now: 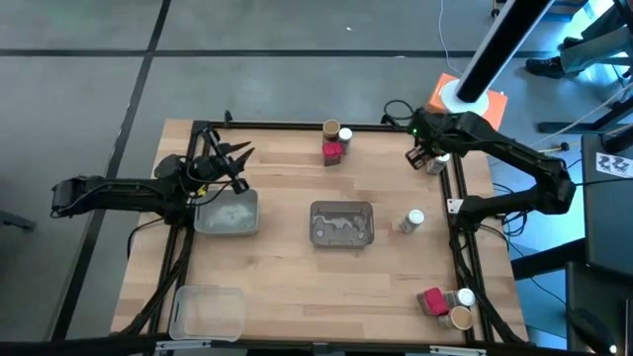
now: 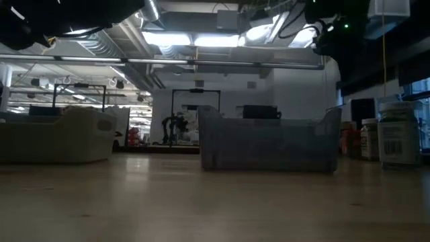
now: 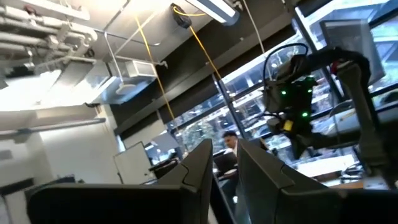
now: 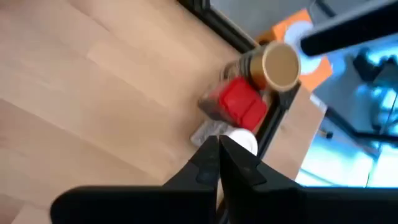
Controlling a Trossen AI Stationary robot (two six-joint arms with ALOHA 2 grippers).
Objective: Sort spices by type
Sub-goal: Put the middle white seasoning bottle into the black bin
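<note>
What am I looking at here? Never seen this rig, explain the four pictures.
Two dark robot arms with two-finger grippers work at a wooden table. Pictures: overhead, table-level, and one camera per wrist. On the table are three clear plastic trays and small spice containers: white-lidded jars, tan-lidded jars and red packets. The left gripper, slightly open and empty, is near the left tray. The right gripper, shut and empty, hangs above a white-lidded jar at the far right corner.

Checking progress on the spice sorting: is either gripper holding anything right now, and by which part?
Nothing is held. The right gripper is shut and empty above a white-lidded jar; the left gripper holds nothing between its fingers.
</note>
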